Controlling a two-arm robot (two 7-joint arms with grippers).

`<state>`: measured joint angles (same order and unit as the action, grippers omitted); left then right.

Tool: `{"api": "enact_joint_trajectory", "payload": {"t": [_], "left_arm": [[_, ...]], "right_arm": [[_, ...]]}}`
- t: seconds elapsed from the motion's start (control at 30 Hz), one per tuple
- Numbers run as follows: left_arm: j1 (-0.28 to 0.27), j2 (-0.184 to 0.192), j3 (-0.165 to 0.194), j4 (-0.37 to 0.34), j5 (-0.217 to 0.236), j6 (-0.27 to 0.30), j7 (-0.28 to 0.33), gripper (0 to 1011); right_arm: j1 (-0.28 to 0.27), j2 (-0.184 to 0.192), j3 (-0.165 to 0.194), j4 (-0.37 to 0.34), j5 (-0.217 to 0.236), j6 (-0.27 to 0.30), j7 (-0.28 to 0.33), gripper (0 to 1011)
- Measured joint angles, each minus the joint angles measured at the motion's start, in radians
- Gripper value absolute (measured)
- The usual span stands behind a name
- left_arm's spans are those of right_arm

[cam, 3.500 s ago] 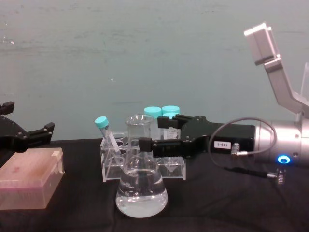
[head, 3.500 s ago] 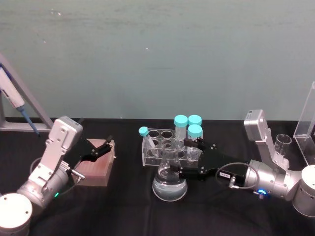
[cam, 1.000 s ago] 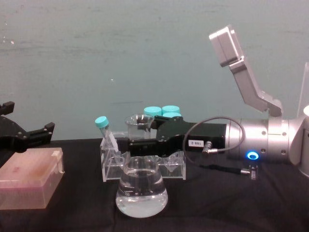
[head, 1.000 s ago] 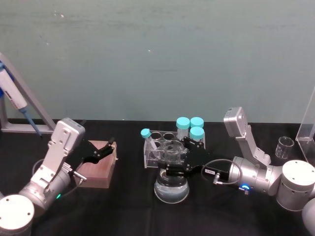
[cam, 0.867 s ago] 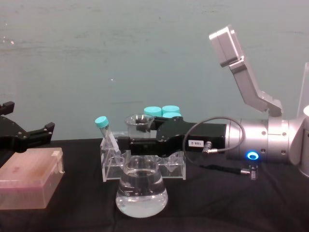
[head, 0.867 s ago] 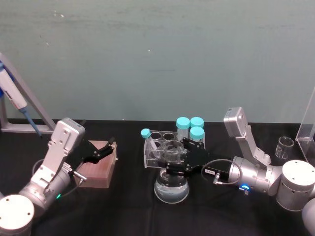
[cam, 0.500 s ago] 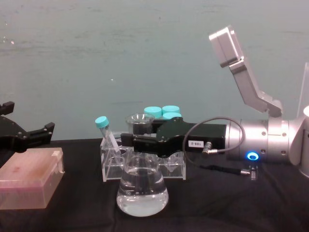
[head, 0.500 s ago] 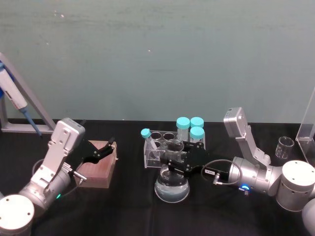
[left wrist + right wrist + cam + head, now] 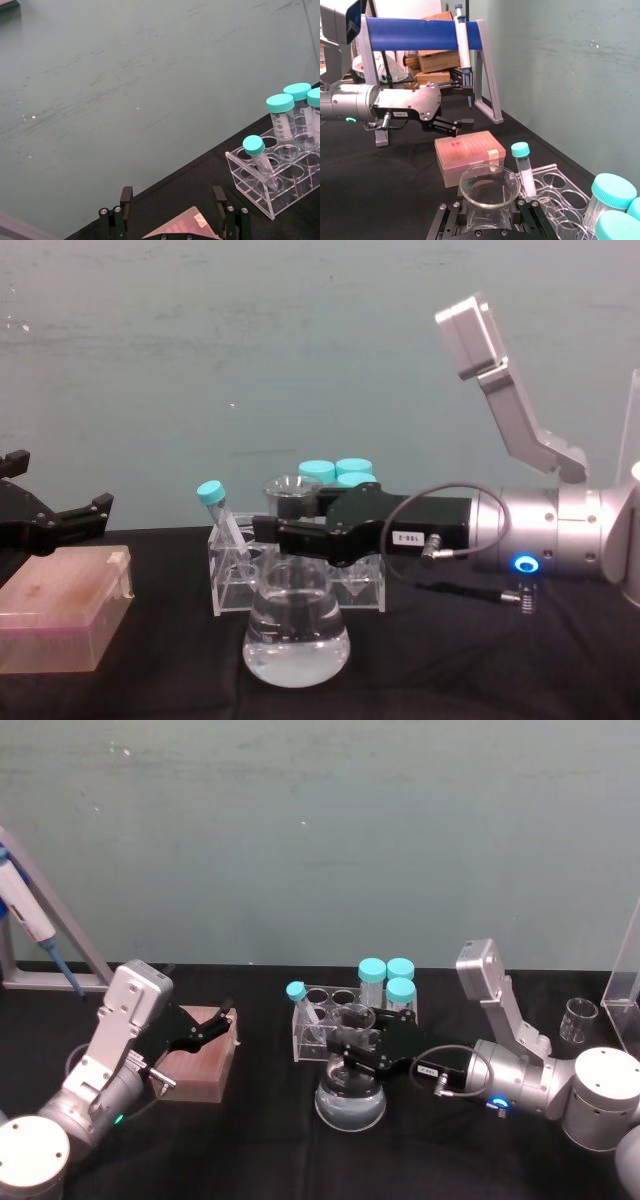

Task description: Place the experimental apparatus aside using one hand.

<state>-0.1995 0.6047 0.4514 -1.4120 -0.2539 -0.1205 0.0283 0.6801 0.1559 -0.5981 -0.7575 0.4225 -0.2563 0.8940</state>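
Right gripper (image 9: 285,531) clamps the conical flask (image 9: 296,635) neck — (left parked).

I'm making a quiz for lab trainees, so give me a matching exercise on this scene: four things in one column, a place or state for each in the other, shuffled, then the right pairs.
Things:
1. flask
2. tilted tube
3. left gripper
4. pink box

Places or states:
A. open, above the pink box
B. leaning in the clear rack, teal cap up
C. neck clamped by the right gripper, clear liquid inside
D. on the black table, on the robot's left

Pairs: 1-C, 2-B, 3-A, 4-D
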Motion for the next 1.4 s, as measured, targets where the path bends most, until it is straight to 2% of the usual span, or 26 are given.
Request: {"api": "enact_joint_trajectory", "payload": {"t": [0.23,0.63,1.1,1.4], "left_arm": [[0.0,0.0,0.0,0.0,0.0,0.0,0.0,1000],[0.0,0.0,0.0,0.0,0.0,0.0,0.0,1000],[0.0,0.0,0.0,0.0,0.0,0.0,0.0,1000],[0.0,0.0,0.0,0.0,0.0,0.0,0.0,1000]], "right_arm": [[-0.019,0.017,0.009,-0.043,0.008,0.004,-0.006,456],[-0.074,0.073,0.025,-0.173,0.034,0.038,-0.032,456],[-0.138,0.163,0.039,-0.319,0.077,0.086,-0.06,456],[-0.174,0.217,0.059,-0.376,0.092,0.102,-0.101,456]]}}
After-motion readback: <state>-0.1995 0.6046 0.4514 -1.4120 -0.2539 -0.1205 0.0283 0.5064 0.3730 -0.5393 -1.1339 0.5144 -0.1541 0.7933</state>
